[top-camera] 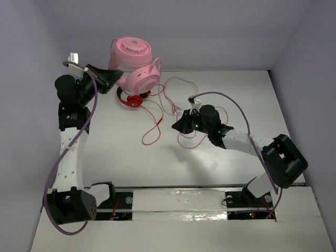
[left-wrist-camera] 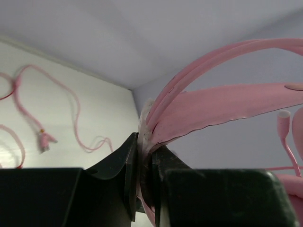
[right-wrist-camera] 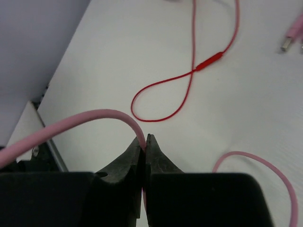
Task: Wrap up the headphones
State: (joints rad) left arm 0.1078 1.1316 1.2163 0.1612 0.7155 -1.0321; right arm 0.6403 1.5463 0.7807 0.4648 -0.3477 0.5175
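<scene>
Pinching the headband (left-wrist-camera: 213, 106) tight, the left claw (top-camera: 108, 77) is up near the far left corner of the table (top-camera: 252, 94). Its two fingers are almost together, with only the thin pink band squeezed between them. The pink headphones (top-camera: 135, 62) hang from that grip at the far edge. One round cup shows above the other from the top camera. I cannot tell if the lower cup touches the table.

Just in front of them, toward the near side, the small red headphones (top-camera: 131, 99) lie flat on the table. Their red cable (right-wrist-camera: 210, 60) runs in a loop toward the middle of the table. The pink cable (right-wrist-camera: 94, 115) trails from the pink cups to the right in loose loops on the white top. Its little plug (left-wrist-camera: 44, 142) lies on the table too.

Near the middle of the table, a bit to the right, the right claw (top-camera: 180, 125) is low over the top. Its fingers are closed on the pink cable, which bends up and over from the tips. The red loop lies just past that claw, not touching it.
</scene>
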